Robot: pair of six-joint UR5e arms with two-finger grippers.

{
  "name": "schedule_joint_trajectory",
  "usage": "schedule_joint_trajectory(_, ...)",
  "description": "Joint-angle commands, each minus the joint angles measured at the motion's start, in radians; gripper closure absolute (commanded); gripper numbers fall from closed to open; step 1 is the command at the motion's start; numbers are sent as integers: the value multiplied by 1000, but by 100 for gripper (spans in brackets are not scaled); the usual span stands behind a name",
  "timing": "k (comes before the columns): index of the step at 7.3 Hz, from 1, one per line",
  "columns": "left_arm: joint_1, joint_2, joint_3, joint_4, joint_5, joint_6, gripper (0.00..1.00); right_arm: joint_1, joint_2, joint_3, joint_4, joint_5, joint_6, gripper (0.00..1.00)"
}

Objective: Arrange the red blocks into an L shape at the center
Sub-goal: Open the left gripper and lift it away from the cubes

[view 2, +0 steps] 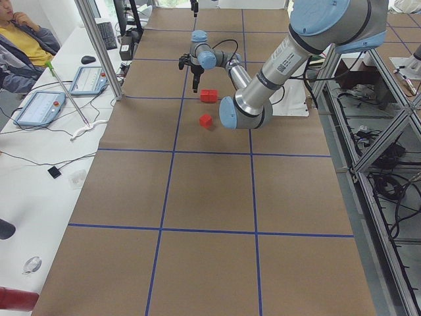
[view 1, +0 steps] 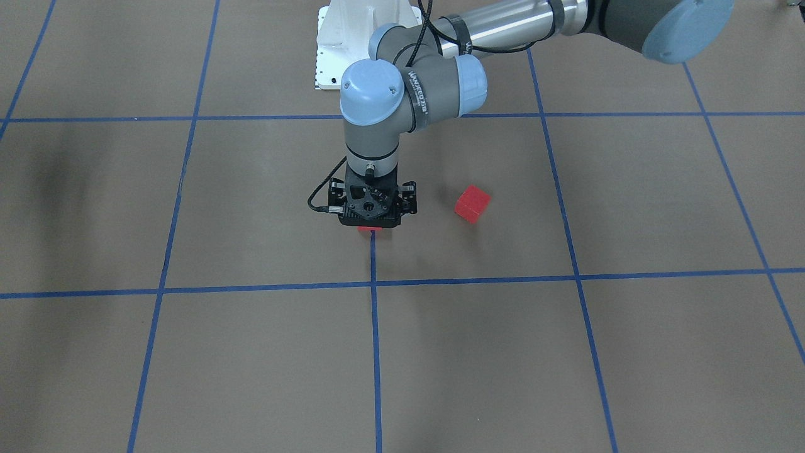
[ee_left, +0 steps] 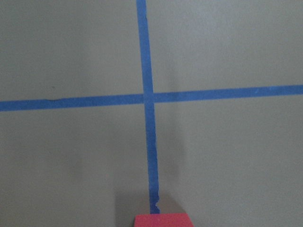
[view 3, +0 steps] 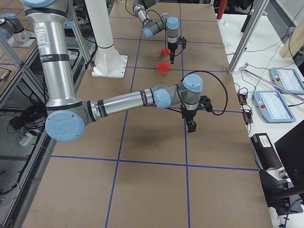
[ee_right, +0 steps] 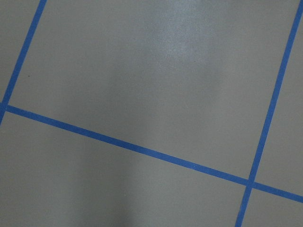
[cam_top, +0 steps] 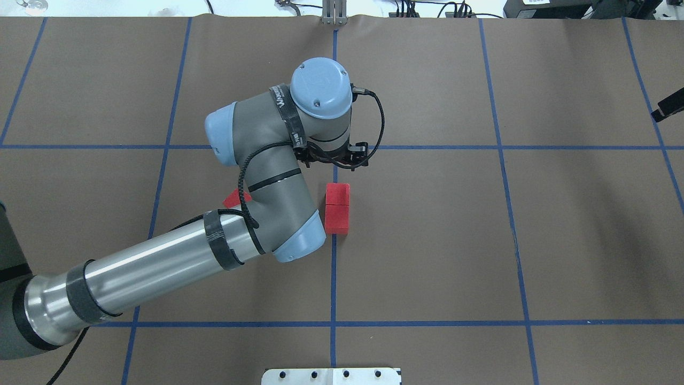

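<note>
I see two red blocks [cam_top: 337,208] touching in a row on the centre tape line [cam_top: 333,278]. The third block [view 1: 472,204] sits apart, so the L's foot is not yet placed. My left gripper [view 1: 371,215] hovers beside the pair and my right gripper [view 3: 191,124] is well away. I can't tell how either's jaws stand.

A brown surface [view 2: 210,191], gridded with blue tape lines [view 2: 210,153], is noted under even lighting. A white side bench [view 2: 39,151] is recorded alongside, on which two tablets [view 2: 39,108] and a mouse [view 2: 88,60] are placed. Aluminium frame posts [view 2: 99,46] are observed.
</note>
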Motion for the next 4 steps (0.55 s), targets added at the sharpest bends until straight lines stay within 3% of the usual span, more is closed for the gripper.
schedule_joint_trajectory(1, -49, 203, -226, 14, -31, 187, 0, 0, 0, -1, 0, 0, 0, 0)
schedule_joint_trajectory(2, -65, 346, -380, 7, -36, 269, 0, 0, 0, -1, 0, 0, 0, 0)
schedule_joint_trajectory(3, -65, 415, -509, 2, -31, 256, 0, 0, 0, -1, 0, 0, 0, 0)
schedule_joint_trajectory(4, -56, 412, -524, 1, -28, 162, 0, 0, 0, -1, 0, 0, 0, 0)
